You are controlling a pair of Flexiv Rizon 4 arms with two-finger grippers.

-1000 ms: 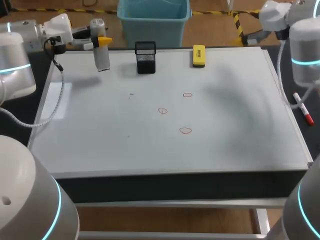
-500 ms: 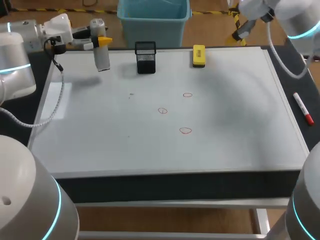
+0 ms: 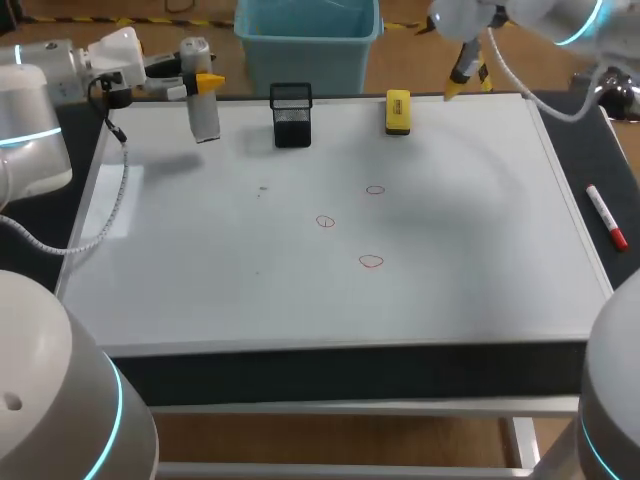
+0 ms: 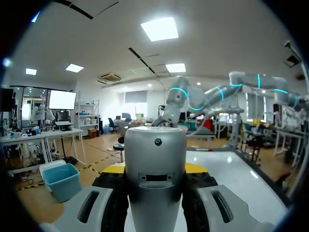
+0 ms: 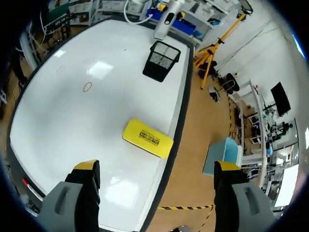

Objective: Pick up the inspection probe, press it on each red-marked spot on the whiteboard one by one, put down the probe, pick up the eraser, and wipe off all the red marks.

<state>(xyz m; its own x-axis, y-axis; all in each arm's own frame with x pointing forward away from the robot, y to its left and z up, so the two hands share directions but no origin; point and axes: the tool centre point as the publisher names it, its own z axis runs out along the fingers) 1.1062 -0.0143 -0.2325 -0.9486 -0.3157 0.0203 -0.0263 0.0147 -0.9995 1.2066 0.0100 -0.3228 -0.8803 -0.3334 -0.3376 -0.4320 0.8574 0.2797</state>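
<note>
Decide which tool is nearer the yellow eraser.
Right. The right tool hangs open close beside the eraser; the left tool, shut on the inspection probe, is over the whiteboard's far-left corner.

A: Head view: high, behind the robot, looking down over the whole whiteboard (image 3: 300,290).
B: Right wrist, above the far edge (also looking down), shares the whiteboard and eraser (image 5: 147,138). Left wrist: level, facing outward, probe (image 4: 154,179) close.
</note>
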